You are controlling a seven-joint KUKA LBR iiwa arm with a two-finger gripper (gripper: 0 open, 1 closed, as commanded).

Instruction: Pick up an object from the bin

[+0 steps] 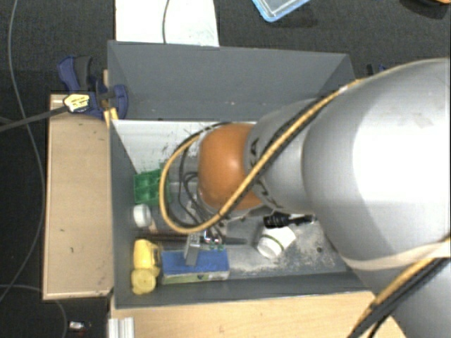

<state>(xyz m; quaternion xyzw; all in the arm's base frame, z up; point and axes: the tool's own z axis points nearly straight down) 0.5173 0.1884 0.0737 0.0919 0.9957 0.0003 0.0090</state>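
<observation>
In the camera view, one grey metal bin (225, 76) takes up the middle of the frame, and one large silver arm (380, 167) comes in from the right and covers the bin's right half. On its wrist sits one rounded orange cover (222, 167), near the centre of the frame, with one yellow cable (163, 189) looping round its left side next to some thinner dark ones. Below the cover the gripper (192, 253) points down into the lower left part of the bin. Its grey tip lies right over the upper edge of one flat blue block (201, 262), seemingly touching it. Whether the gripper is apart or together cannot be told, and the block is not seen clamped in it. The blue block is a rectangle lying lengthwise along the bin's lower wall, with a pale green strip along its lower side. Just left of it, in the lower left corner, is one yellow thing (144, 266) made of two rounded parts. Above that lies one small white cylinder (142, 215), and above that again one green block (146, 185), both against the left wall. To the right of the gripper, partly under the arm, are one white cap (275, 242) and one black pen-like thing (285, 220), close together.
</observation>
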